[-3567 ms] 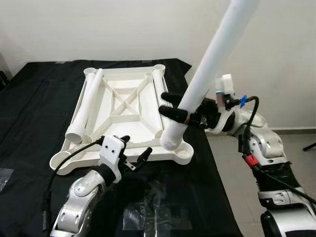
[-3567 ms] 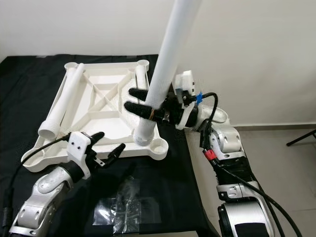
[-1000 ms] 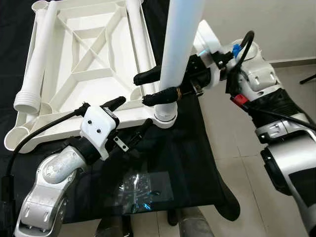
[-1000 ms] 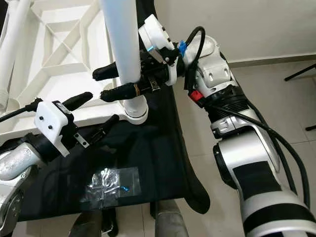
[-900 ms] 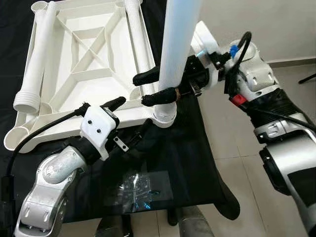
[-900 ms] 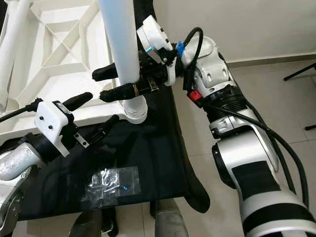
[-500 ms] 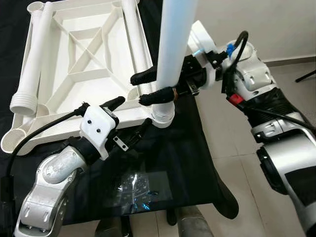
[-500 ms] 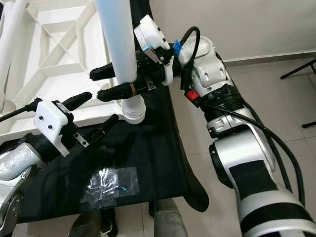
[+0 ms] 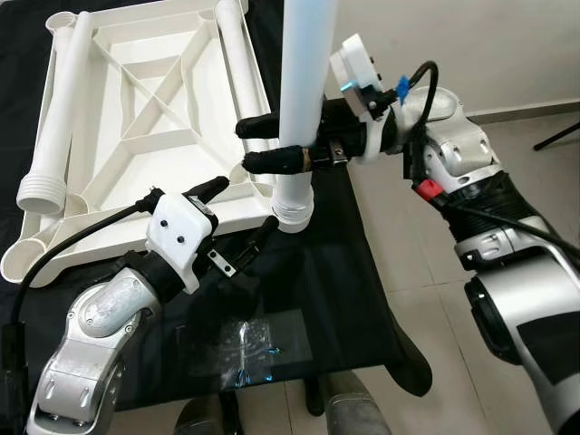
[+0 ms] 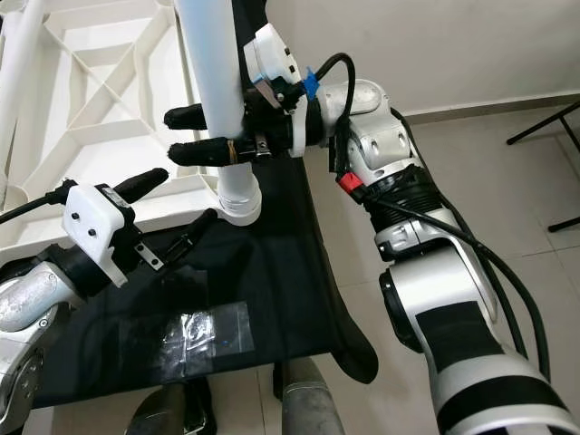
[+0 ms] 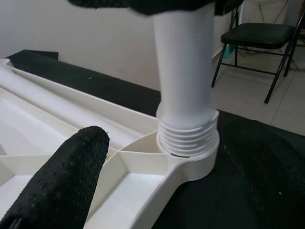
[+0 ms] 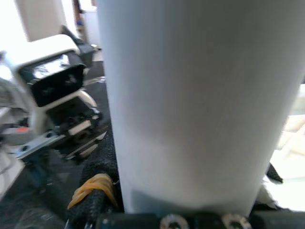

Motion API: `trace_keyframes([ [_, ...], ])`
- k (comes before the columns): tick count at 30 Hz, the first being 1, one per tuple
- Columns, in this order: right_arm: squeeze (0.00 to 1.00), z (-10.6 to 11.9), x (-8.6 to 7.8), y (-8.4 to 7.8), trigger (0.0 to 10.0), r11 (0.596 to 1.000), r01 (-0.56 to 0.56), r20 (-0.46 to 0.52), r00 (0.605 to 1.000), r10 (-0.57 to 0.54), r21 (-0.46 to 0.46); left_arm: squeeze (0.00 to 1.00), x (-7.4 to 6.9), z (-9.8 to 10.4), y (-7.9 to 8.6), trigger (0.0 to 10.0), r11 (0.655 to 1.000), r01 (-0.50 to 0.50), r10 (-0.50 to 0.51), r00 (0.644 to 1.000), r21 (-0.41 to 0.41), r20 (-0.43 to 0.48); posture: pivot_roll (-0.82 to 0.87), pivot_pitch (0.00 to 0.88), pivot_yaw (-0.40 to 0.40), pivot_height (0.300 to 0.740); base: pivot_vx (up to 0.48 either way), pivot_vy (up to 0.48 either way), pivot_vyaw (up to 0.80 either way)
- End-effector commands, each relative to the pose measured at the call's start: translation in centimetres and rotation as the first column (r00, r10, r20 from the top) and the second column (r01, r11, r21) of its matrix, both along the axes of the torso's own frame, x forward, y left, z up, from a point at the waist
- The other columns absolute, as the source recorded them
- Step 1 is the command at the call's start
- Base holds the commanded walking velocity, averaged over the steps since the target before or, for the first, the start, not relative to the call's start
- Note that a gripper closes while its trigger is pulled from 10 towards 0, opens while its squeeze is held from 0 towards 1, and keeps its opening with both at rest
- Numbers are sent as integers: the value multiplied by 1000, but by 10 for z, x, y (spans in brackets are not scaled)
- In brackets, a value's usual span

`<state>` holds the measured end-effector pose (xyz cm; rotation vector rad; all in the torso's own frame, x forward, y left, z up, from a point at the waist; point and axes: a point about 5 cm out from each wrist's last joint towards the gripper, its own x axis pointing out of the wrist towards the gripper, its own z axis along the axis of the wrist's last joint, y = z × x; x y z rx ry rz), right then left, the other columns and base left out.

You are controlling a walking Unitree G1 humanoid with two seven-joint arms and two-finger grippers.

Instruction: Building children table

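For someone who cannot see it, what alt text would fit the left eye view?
The right gripper holds a white table leg upright, its threaded end sitting in a corner socket of the upside-down white tabletop on a black cloth. The left gripper hovers open beside that corner; two more legs lie on the tabletop.
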<state>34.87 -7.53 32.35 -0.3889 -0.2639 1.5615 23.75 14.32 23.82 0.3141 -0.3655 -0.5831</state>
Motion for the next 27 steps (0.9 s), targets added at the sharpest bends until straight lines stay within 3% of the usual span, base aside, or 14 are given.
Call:
trace_keyframes([
  [1, 0, -50, 10, -5, 10000, 974, 161, -113, 977, -180, -156, 0, -4, -1, -2, 10000, 1000, 11, -11, 1000, 9, 0, -87, 384, -47, 740, 0, 0, 0],
  [10, 0, -50, 5, 3, 10000, 943, 313, -105, 940, -324, -115, 0, -2, 0, -3, 10000, 1000, 9, -9, 1000, 5, 10, -99, 371, -49, 740, 0, 0, 0],
  [16, 0, -51, 3, 3, 10000, 929, 358, -118, 923, -367, -93, 0, -1, 1, -3, 10000, 1000, 6, -6, 1000, 3, 14, -100, 365, -49, 740, 0, 0, 0],
  [18, 0, -57, -6, 2, 10000, 895, 444, -138, 884, -446, -49, 0, 1, 4, -2, 10000, 1000, 0, 0, 1000, 3, 27, -101, 354, -43, 740, 0, 0, 0],
  [20, 0, -57, -6, 2, 10000, 895, 444, -138, 884, -446, -49, 0, 1, 4, -2, 10000, 1000, 0, 0, 1000, 3, 27, -101, 354, -43, 740, 0, 0, 0],
  [22, 0, -63, -16, -1, 10000, 863, 505, -167, 850, -500, -13, 0, 3, 6, 0, 10000, 1000, -6, 6, 999, 5, 37, -101, 346, -42, 740, 0, 0, 0],
  [27, 0, -68, -23, -4, 10000, 827, 562, -197, 812, -549, 11, 0, 4, 7, 1, 10000, 1000, -9, 9, 999, 6, 45, -101, 338, -36, 740, 0, 0, 0],
])
